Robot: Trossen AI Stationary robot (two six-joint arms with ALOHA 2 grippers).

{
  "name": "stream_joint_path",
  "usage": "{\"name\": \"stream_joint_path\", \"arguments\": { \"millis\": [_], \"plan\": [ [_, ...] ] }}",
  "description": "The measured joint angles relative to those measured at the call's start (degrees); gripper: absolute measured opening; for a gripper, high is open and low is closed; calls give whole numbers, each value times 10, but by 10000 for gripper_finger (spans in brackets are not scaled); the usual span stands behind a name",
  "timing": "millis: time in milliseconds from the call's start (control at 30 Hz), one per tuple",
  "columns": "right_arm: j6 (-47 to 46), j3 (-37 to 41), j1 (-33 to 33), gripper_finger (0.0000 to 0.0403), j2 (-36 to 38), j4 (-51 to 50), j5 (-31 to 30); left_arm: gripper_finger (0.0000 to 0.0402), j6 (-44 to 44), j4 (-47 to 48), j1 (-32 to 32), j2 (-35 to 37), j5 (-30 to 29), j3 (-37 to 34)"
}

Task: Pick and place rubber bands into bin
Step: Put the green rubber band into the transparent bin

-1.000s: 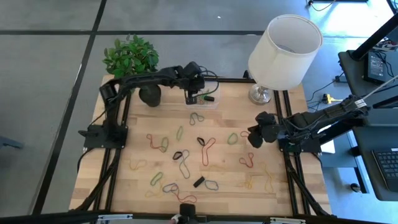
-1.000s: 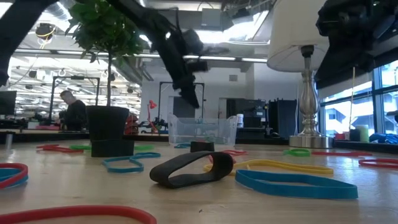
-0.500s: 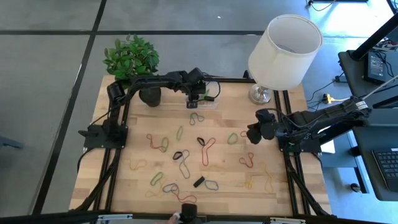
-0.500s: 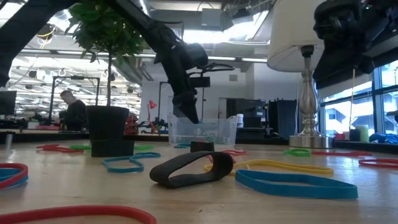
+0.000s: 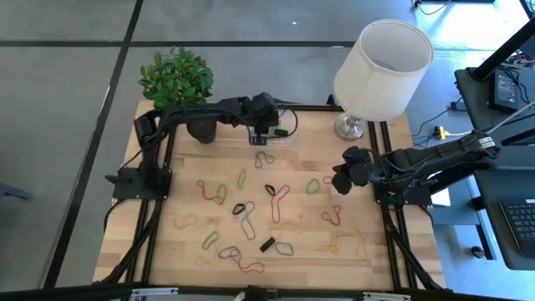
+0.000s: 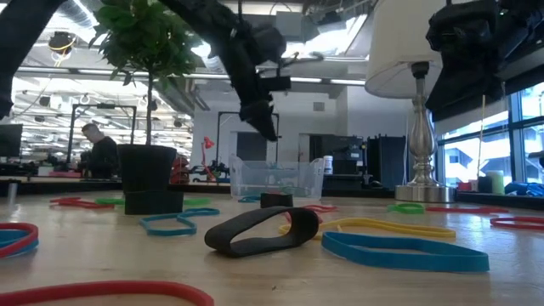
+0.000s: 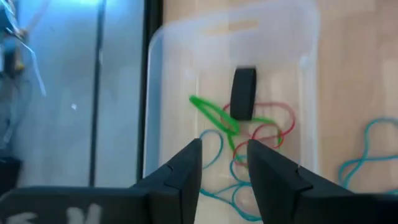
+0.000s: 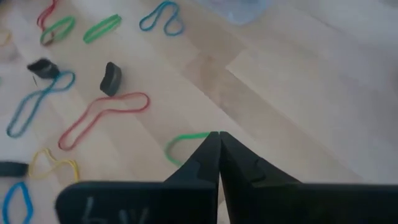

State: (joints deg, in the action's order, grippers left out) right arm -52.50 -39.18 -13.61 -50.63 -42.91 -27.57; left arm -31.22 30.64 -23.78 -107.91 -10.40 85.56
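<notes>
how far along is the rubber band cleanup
Early on. Done: a few rubber bands lie in the bin, green, red, blue and black. In hand: nothing; the left gripper hangs open above the bin, and the right gripper is shut and empty over a green band. Left: some twenty bands scattered on the table.

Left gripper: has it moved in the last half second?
Yes. In the low view the left gripper has risen clear above the bin, having been dipped to the bin's rim half a second ago.
</notes>
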Motion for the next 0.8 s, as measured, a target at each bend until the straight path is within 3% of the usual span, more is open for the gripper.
{"name": "stream_joint_path", "arguments": {
  "millis": [167, 367, 567, 800],
  "plan": [
    [36, 0, 0, 12, 0, 0, 0, 78, 37, -1, 43, 21, -21, 0],
    [97, 0, 0, 12, 0, 0, 0, 8, 142, -1, 97, 24, -21, 0],
    [126, 0, 0, 12, 0, 0, 0, 2, 231, 0, 151, 24, -21, 0],
    [291, 0, 0, 30, -1, 77, 2, 2, 376, 45, 206, 24, 31, 0]
  ]
}}
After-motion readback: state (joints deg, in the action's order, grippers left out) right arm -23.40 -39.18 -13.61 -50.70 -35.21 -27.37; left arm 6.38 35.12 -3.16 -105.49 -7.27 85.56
